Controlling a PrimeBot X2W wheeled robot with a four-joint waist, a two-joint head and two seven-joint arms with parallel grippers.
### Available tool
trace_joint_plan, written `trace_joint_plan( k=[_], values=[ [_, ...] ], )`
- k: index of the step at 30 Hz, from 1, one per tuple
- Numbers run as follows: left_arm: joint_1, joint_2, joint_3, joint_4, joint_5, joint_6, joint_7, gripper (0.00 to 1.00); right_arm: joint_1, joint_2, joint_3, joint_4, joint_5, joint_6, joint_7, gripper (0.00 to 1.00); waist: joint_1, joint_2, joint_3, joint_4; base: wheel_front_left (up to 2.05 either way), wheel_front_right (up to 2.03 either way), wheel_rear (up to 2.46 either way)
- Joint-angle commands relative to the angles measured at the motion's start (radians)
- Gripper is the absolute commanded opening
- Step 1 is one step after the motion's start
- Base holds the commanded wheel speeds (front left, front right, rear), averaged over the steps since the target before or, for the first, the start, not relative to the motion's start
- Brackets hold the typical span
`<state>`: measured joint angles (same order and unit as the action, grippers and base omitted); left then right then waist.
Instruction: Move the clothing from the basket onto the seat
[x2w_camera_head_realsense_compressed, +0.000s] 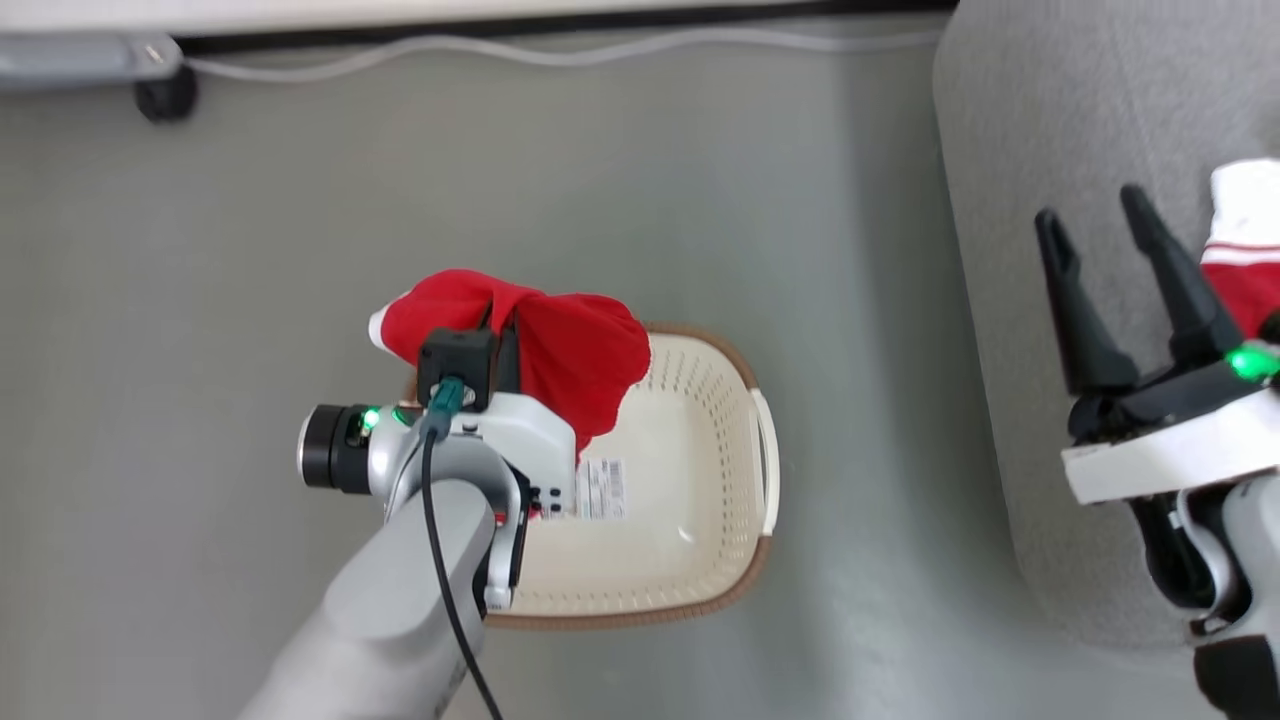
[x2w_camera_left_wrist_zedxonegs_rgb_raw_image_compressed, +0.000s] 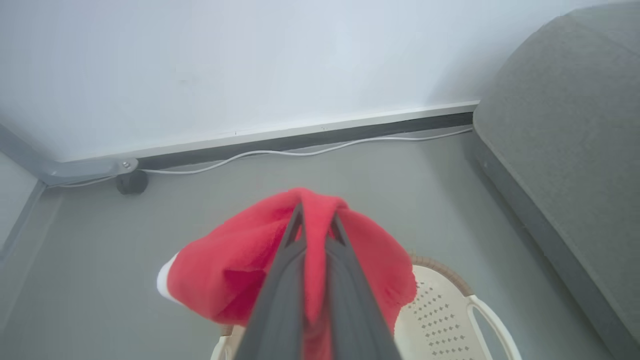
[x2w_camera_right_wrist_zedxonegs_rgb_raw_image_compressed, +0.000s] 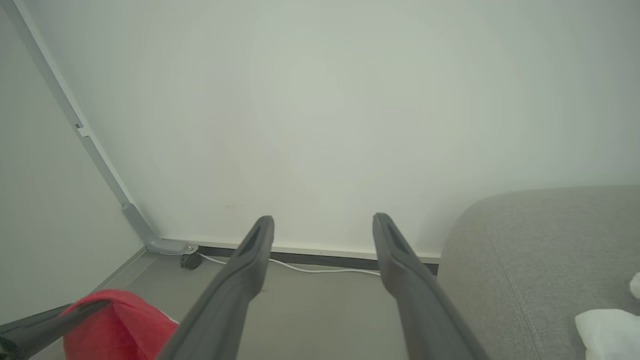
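My left gripper (x2w_camera_head_realsense_compressed: 497, 315) is shut on a red garment (x2w_camera_head_realsense_compressed: 570, 350), which hangs draped over its fingers above the far left rim of the cream basket (x2w_camera_head_realsense_compressed: 690, 560). In the left wrist view the red garment (x2w_camera_left_wrist_zedxonegs_rgb_raw_image_compressed: 225, 270) wraps both fingers, with the basket (x2w_camera_left_wrist_zedxonegs_rgb_raw_image_compressed: 445, 310) below it. A second garment (x2w_camera_head_realsense_compressed: 1245, 250), red with white, lies on the grey sofa (x2w_camera_head_realsense_compressed: 1010, 130) at the right edge. My right gripper (x2w_camera_head_realsense_compressed: 1093, 215) stands open over the sofa, nothing between its fingers (x2w_camera_right_wrist_zedxonegs_rgb_raw_image_compressed: 250, 250). The basket's floor shows just its label (x2w_camera_head_realsense_compressed: 602, 487).
A white cable (x2w_camera_head_realsense_compressed: 560, 50) runs along the dark skirting at the far wall, with a small black caster (x2w_camera_head_realsense_compressed: 165, 98) at the far left. Grey floor lies between the basket and the sofa (x2w_camera_left_wrist_zedxonegs_rgb_raw_image_compressed: 565, 125). White fabric (x2w_camera_right_wrist_zedxonegs_rgb_raw_image_compressed: 607, 332) shows on the sofa in the right wrist view.
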<state>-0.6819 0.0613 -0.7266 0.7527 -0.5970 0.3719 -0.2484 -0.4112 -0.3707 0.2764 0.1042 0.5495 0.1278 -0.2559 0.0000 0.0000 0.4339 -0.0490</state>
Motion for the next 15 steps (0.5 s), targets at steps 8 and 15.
trace_joint_plan(
  k=[8,15],
  values=[
    [0.17,0.047,0.169,-0.227,0.161,-0.038,-0.013,0.0,0.078,0.039,0.033,0.057,-0.04,0.003,-0.006,1.0,0.0,0.0,-0.19,0.045,0.0,0.0,0.0],
    [0.275,0.069,0.246,-0.368,0.247,-0.084,-0.013,0.0,0.125,0.088,0.038,0.116,-0.073,0.003,-0.006,1.0,0.0,0.0,-0.287,0.07,0.0,0.0,0.0]
  ],
)
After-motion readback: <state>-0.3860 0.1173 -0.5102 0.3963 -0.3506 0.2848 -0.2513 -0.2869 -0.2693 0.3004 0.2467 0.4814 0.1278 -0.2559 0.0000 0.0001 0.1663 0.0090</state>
